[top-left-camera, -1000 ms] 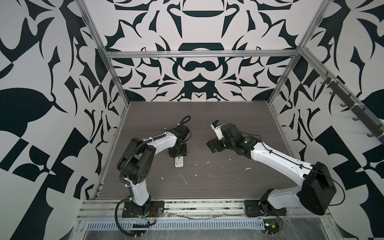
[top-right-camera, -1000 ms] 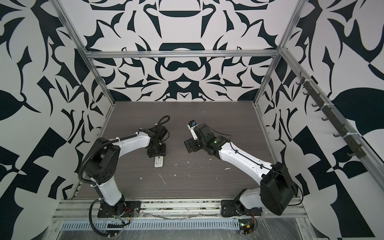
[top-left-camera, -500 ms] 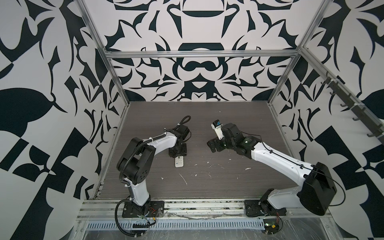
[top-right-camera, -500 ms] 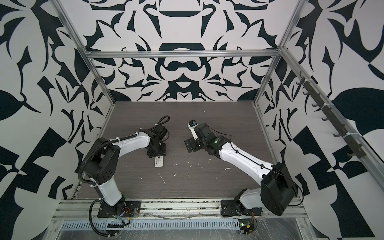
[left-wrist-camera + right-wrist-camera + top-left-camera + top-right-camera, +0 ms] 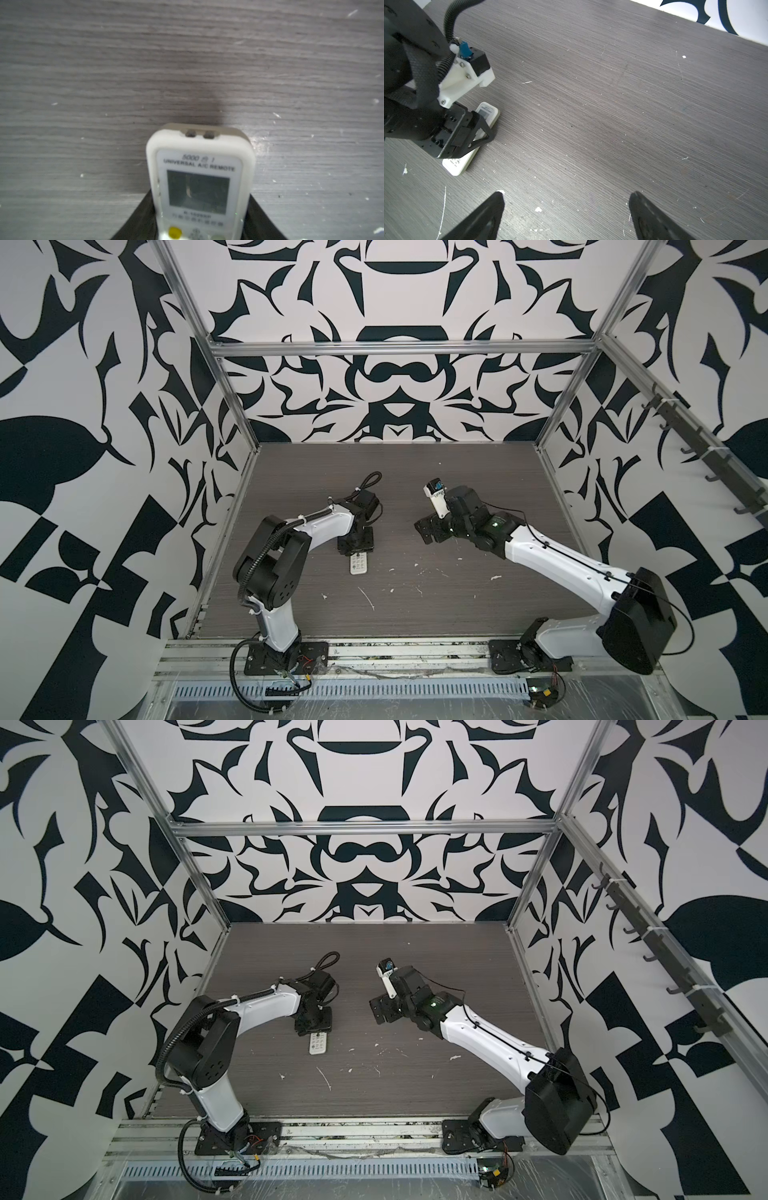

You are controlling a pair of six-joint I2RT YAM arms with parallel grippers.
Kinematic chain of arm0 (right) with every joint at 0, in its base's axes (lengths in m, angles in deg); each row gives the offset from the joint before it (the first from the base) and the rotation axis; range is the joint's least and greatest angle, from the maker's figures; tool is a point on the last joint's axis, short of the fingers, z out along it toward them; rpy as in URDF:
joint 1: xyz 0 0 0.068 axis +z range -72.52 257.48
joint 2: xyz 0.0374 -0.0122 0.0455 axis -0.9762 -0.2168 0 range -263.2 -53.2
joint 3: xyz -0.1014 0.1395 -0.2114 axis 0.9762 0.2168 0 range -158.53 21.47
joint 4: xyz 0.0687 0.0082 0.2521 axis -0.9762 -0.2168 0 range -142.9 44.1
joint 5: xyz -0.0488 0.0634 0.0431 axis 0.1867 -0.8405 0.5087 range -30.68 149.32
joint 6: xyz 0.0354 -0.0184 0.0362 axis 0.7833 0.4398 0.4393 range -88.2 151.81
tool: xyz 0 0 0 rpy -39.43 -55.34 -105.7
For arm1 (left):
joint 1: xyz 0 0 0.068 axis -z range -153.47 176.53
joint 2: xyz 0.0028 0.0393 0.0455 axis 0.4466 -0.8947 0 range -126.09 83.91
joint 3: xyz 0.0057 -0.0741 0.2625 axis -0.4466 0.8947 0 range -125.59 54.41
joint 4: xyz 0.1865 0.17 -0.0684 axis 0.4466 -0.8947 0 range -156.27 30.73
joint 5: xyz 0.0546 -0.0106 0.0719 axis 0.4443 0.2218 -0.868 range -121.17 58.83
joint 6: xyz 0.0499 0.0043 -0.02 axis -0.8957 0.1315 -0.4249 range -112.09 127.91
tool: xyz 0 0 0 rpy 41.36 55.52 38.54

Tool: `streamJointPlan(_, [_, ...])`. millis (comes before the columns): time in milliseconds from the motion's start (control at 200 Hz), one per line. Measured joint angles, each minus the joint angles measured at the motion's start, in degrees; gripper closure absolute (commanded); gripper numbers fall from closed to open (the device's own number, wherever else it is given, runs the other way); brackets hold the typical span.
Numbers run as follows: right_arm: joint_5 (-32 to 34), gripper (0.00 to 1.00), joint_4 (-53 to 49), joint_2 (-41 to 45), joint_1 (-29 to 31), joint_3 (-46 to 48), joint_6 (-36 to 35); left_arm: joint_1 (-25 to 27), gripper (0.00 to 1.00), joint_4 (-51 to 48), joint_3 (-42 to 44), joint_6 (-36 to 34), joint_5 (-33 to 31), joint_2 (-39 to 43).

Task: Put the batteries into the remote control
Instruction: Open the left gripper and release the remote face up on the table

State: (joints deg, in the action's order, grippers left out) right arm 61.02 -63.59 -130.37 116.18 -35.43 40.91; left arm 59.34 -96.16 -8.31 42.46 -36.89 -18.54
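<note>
— Where is the remote control [image 5: 358, 565]?

— Left of the middle in both top views. It lies flat on the table [image 5: 415, 472], buttons up. The left pincer [image 5: 356, 546] sits right on top of it.

— Is it holding it?

— Yes. In the left wrist view a black finger [image 5: 139, 222] presses on each long side of the remote control [image 5: 200, 187]. So the pincer is closed on it.

— Which way does it lie?

— Its long side runs up and down in the top views. The screen [image 5: 198, 192] end is under the pincer. The other end pokes out toward the bottom edge of the frame.

— And the right pincer [image 5: 428, 529]?

— Wide open, holding nothing, well apart to the right of the middle. The left arm is much nearer.

— Any words on it?

— "UNIVERSAL A/C REMOTE", with "5000" above that. The small line under the screen is too blurry to read.

— The batteries?

— I can't see them anywhere, only white scraps [image 5: 368, 597]. I think the remote control must be flipped first, because its back faces the table.
</note>
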Motion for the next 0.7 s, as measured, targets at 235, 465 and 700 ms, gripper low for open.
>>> streamJointPlan(235, [0.0, 0.02, 0.1, 0.0, -0.1, 0.0, 0.0, 0.0, 0.45, 0.2, 0.2, 0.2, -0.1, 0.2])
streamJointPlan(465, [0.0, 0.02, 0.1, 0.0, -0.3, 0.0, 0.0, 0.1, 0.39, 0.8, 0.5, 0.7, -0.3, 0.4])
streamJointPlan(700, [0.0, 0.02, 0.0, 0.0, -0.4, 0.0, 0.0, 0.2, 0.36, 1.9, 1.3, 1.1, -0.3, 1.0])
